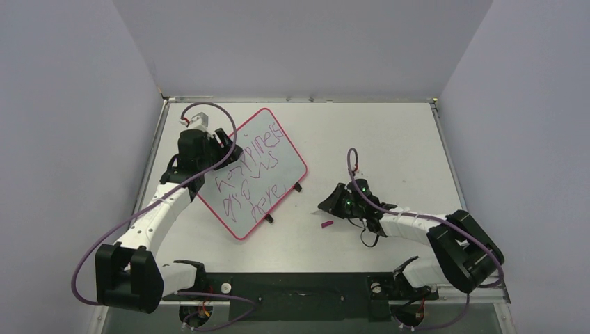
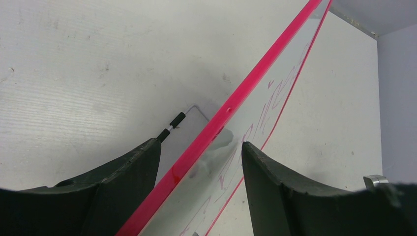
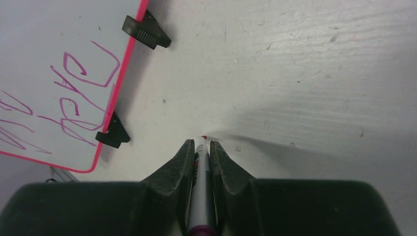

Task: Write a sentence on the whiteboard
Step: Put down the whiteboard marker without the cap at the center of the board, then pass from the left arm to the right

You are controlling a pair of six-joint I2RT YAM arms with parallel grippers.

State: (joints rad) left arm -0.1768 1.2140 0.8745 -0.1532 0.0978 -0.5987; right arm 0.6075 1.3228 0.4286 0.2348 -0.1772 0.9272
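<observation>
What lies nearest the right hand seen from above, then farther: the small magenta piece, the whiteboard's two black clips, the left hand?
From the right hand, gripping a marker:
1. Small magenta piece, on the table just beside it.
2. Upper black clip, to its left.
3. Lower black clip, farther left.
4. Left hand, at the whiteboard's far-left edge.

Whiteboard [image 1: 238, 224]: glossy white rectangle, rounded corners, thin pink-red frame. Two black clips [image 3: 146, 32] on right-hand long edge. Sits left of centre on table [image 1: 389, 139], turned diagonally. Sentence [image 1: 254, 174]: purple-magenta marker scrawl, three slanted lines, "happiness grows here", covering most of board face.
</observation>
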